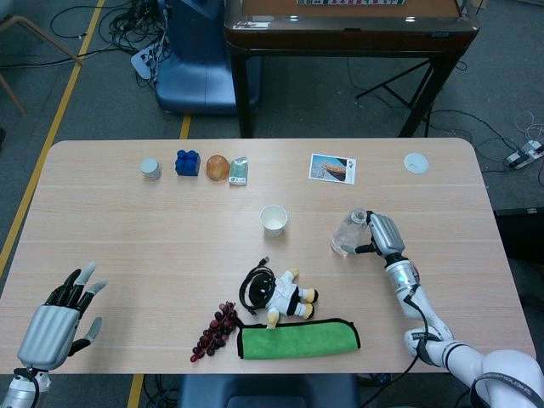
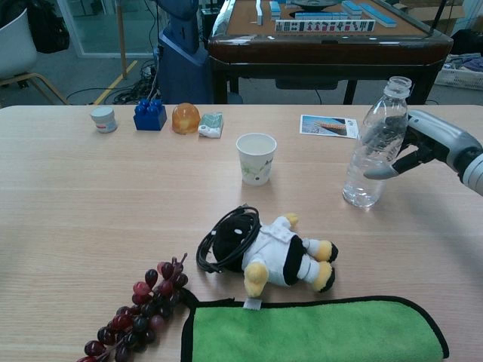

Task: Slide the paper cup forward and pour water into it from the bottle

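A white paper cup (image 1: 274,220) (image 2: 256,158) stands upright near the table's middle, open end up. To its right is a clear plastic bottle (image 1: 348,235) (image 2: 371,146), uncapped, not tilted toward the cup. My right hand (image 1: 380,234) (image 2: 423,140) holds the bottle from its right side, fingers wrapped around the upper body. My left hand (image 1: 59,314) hovers at the near left edge, fingers spread and holding nothing, far from both objects.
A plush toy (image 2: 273,253), grapes (image 2: 138,311) and a green cloth (image 2: 317,332) lie near the front edge. Blue blocks (image 2: 149,116), an orange dome (image 2: 186,118), a small jar (image 2: 103,118), a card (image 2: 329,125) and a round lid (image 1: 416,162) sit along the far side.
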You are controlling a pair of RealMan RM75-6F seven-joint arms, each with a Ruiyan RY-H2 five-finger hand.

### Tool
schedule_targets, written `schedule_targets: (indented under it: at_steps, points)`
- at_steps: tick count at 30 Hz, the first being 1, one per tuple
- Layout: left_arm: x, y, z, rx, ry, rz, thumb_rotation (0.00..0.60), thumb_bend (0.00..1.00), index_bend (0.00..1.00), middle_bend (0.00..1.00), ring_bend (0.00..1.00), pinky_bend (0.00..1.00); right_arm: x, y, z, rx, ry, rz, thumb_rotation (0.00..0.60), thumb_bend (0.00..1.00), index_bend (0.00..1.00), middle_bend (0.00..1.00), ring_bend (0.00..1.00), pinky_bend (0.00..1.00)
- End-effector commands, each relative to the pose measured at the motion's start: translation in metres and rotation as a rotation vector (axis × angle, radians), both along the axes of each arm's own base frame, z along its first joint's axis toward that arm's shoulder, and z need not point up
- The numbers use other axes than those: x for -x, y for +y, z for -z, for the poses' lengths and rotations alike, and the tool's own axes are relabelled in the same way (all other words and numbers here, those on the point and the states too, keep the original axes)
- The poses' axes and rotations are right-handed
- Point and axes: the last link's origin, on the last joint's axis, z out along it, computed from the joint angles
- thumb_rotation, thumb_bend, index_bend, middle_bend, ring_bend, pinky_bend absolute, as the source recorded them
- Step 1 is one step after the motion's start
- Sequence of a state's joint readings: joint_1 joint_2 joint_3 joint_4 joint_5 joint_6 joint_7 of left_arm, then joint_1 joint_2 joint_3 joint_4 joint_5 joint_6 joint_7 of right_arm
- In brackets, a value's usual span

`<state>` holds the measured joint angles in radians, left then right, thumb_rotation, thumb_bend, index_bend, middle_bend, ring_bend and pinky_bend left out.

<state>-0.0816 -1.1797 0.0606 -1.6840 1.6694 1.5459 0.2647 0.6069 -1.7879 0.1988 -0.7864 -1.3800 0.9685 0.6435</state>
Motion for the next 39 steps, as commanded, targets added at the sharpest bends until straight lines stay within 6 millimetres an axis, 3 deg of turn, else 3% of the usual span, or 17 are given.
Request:
schedule_targets:
  at_steps: [1,17,30,39]
  points:
    - [0.0,0.0,0.0,0.0,-0.001,0.0,0.6,0.36,0.21,0.02,0.04,0.23,-0.003,-0.002,-0.001,0.025,0.009,-0.013,0.6,0.17,0.52,0.54,0.38,0.46]
    - [-0.003,-0.001,0.0,0.0,0.006,0.014,0.6,0.36,0.21,0.02,0.04,0.23,-0.045,-0.036,-0.026,0.141,0.243,-0.107,0.6,0.18,0.6,0.63,0.47,0.51]
    - [-0.005,-0.003,-0.002,-0.006,0.009,0.021,0.6,0.36,0.21,0.03,0.04,0.23,-0.07,-0.068,-0.022,0.147,0.516,-0.14,0.6,0.18,0.6,0.63,0.47,0.51]
    - [-0.001,-0.003,-0.005,-0.01,0.007,0.011,0.6,0.36,0.21,0.03,0.04,0.23,-0.074,-0.087,-0.016,0.14,0.638,-0.109,0.6,0.18,0.6,0.63,0.47,0.51]
